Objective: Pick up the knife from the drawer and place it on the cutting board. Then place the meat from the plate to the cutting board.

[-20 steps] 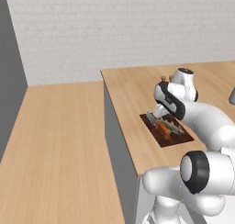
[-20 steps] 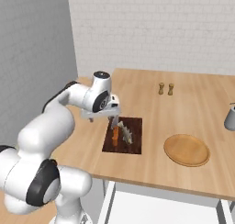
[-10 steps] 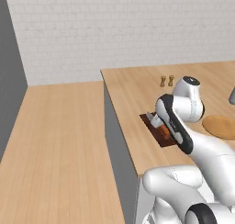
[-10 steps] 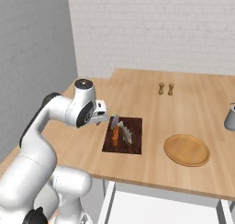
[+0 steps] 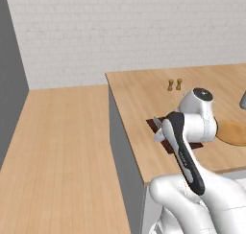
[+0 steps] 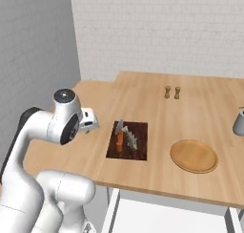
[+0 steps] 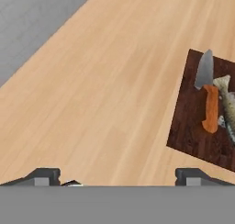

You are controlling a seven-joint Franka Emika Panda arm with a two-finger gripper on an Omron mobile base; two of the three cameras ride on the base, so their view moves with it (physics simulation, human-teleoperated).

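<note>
The knife and meat lie side by side on the board. The gripper (jaws wide, holding nothing) hovers over bare counter beside it.

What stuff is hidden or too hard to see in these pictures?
- Cutting board: left base view, mostly behind the robot's arm; knife handle and meat are hidden there.
- Plate: left base view, cut off by the right edge.
- Meat: hand view, runs off the right edge.
- Grey pot: right base view, cut by the edge.
- Two small shakers: too small to tell apart.
</note>
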